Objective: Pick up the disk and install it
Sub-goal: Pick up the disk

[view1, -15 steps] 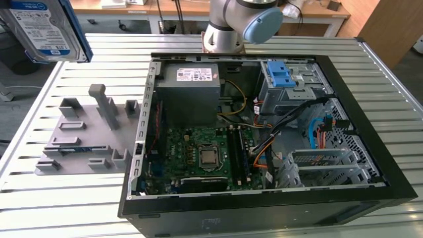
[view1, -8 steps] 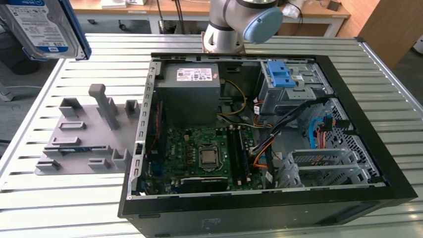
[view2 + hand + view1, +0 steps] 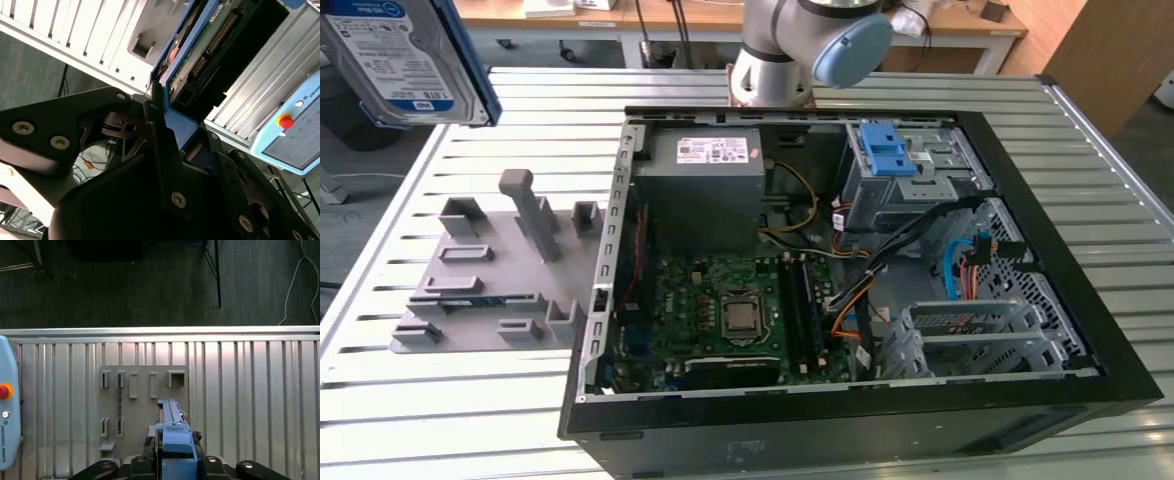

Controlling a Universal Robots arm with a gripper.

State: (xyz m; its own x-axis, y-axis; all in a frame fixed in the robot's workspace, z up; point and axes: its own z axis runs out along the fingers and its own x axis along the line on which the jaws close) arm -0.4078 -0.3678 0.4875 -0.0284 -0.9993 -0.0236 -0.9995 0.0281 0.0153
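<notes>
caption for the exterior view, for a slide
Open computer case and grey fixture on the slatted table, with the disk held aloft at the exterior view's upper left.

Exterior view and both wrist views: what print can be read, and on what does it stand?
The disk, gripped by the claw: its white-and-blue label carries a brand mark and fine print, too small to quote.
Power supply sticker: too small to read.
Teach pendant: brand lettering only, left unquoted.
No other legible text.
</notes>
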